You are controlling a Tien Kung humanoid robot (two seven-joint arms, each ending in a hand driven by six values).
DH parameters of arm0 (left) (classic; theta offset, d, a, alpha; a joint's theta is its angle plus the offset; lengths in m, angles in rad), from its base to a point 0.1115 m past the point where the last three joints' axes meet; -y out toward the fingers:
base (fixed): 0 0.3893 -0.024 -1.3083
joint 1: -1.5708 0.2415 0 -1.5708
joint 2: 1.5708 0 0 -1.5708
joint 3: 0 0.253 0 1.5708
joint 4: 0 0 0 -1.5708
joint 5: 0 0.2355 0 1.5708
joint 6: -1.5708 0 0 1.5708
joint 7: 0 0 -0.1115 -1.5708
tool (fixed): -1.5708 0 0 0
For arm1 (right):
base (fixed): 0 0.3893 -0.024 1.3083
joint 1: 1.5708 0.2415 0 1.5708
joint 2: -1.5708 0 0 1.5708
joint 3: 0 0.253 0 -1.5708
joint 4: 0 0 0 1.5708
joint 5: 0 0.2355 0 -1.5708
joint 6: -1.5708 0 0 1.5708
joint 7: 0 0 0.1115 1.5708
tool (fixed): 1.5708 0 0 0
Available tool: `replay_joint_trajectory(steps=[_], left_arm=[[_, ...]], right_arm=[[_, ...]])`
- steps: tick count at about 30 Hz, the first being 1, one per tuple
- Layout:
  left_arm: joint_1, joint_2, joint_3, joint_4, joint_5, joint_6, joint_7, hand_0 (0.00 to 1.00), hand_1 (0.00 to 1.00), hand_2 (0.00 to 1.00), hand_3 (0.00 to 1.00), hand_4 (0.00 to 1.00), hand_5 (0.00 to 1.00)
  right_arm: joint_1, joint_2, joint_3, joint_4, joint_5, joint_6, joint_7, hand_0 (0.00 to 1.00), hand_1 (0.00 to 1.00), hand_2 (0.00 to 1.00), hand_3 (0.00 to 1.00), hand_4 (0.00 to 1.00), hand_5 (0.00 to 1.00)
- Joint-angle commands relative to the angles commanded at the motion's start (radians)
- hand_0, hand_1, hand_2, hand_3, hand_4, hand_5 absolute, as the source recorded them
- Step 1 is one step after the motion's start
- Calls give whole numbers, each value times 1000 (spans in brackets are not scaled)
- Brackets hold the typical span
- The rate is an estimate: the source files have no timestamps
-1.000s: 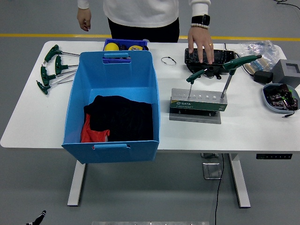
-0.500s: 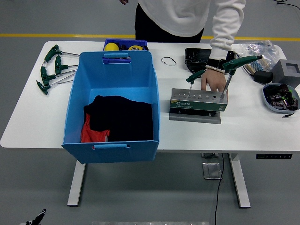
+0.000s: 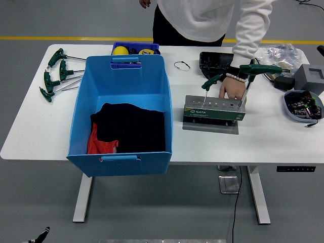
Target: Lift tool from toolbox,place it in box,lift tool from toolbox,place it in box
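Only the tips of the robot hands show in the head view, at the bottom left corner and the right edge, so nothing can be said of their fingers.

Change since a second ago: the person's hand [image 3: 234, 89] left the black tray [image 3: 215, 62] at 1 o'clock on the table [image 3: 263, 134] and came down onto the far edge of the grey SATA tool stand [image 3: 214, 109], right of table centre. It now rests there beside the shaft of the large T-handle driver [image 3: 258, 70]. That driver's green handle has swung from tilted up-right to nearly level, so the person seems to have turned or reseated it. Whether the person's fingers actually clamp the shaft I cannot tell; they look curled down against the stand top.

Small T-handle driver [image 3: 211, 82] unchanged, standing tilted in the stand's left-hand holes. The blue box [image 3: 120, 91] at 9 o'clock of the stand holds only black and red cloth [image 3: 126, 129], no tool. Four green T-handle keys [image 3: 55, 71] lie at 10 o'clock on the table, not touched. Small blue bin [image 3: 135, 48] sits behind the box.

Meaning for the task: both tools sit in the stand, nothing transferred, so this reads as a person's setup or reset rather than robot progress. First lift not yet begun. Risk: the person's hand occupies the pick zone at the stand.
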Motion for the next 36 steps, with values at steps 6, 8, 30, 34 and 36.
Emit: replay_joint_trajectory(steps=[6,8,30,34,36], left_arm=[[-4,1,0,0,-4,-1,1,777,762,772,740,766,716],[-6,1,3,0,-8,-1,1,779,759,771,740,765,716],[-19,0,13,2,-27,4,-3,780,752,768,736,766,718],[-19,-1,12,2,-27,4,-3,781,750,765,735,767,718],[-19,-1,9,2,-23,5,-1,781,750,765,735,767,718]], right_arm=[[141,-25,-146,-11,-146,-8,-15,998,920,953,954,998,938],[183,-29,-195,-26,-174,-7,-16,985,893,889,899,998,959],[458,95,-598,-268,-196,8,-1,837,645,612,721,998,959],[485,130,-647,-326,-183,15,-2,830,650,621,726,998,961],[493,146,-663,-357,-183,18,-2,830,650,621,726,998,961]])
